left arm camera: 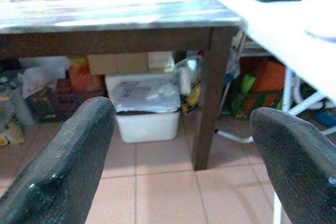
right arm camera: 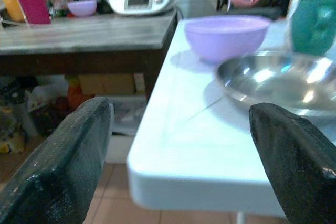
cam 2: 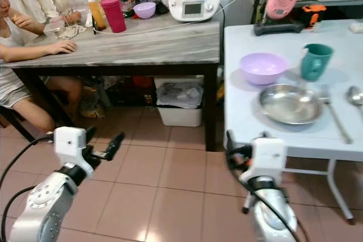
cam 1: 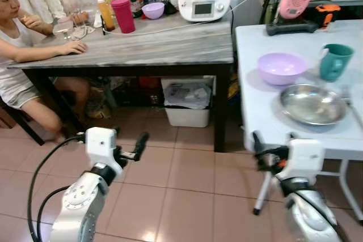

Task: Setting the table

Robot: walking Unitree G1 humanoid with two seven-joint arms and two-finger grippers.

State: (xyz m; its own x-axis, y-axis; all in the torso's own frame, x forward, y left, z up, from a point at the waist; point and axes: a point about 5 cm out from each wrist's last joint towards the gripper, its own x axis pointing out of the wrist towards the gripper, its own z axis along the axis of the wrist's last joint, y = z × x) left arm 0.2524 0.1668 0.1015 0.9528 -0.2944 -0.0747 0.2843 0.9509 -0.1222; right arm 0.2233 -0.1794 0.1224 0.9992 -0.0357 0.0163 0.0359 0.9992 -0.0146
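left gripper [cam 1: 129,146] raised over floor tiles, fingers wide apart, empty | right gripper [right arm camera: 178,156] level at white counter [cam 2: 244,123] edge, fingers spread, empty | steel plate [cam 2: 290,103], lilac bowl [cam 2: 262,67], teal mug [cam 2: 315,61], spoon [cam 2: 355,96] on counter

Left arm: my silver forearm rises from low on my left, wrist bent so the gripper points forward.
Left gripper [cam 1: 127,144]: held low, my two black fingers [left arm camera: 63,166] spread wide apart, nothing between them.
Right arm: it comes up from low on my right, wrist raised.
Right gripper [cam 1: 270,148]: fingers [right arm camera: 68,156] parted wide and empty, pointing forward.
Both arms: raised to about the same height, well apart.
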